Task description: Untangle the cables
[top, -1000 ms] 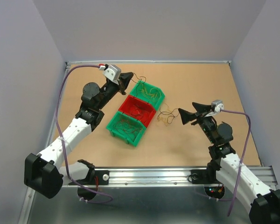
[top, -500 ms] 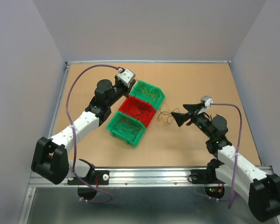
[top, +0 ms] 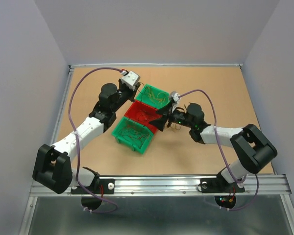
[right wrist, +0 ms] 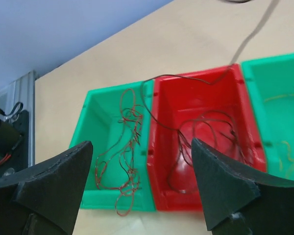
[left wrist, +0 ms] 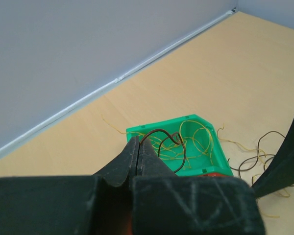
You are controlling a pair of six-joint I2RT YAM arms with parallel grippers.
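My left gripper (left wrist: 138, 146) is shut on a thin dark brown wire (left wrist: 179, 147) that loops over the far green bin (left wrist: 152, 130), which holds yellow wires (left wrist: 198, 144). In the top view the left gripper (top: 137, 93) is at that bin's left corner. My right gripper (right wrist: 142, 147) is open and empty above the border of the red bin (right wrist: 235, 81) and the near green bin (right wrist: 90, 127). The red bin holds dark brown wires (right wrist: 210, 128); the near green bin holds reddish wires (right wrist: 122, 161). A small tangled clump (top: 174, 122) lies on the table right of the bins.
Three bins stand in a diagonal row mid-table: far green (top: 169, 101), red (top: 137, 104), near green (top: 137, 147). The right arm (top: 215, 133) reaches left, low over the table. Loose wire ends (left wrist: 257, 155) lie beside the far bin. A metal rail (top: 161, 183) runs along the near edge.
My right arm has swung left and stretched out, from right of the clump to over the red bin. My left gripper drew back toward the far green bin, then stayed nearly still.
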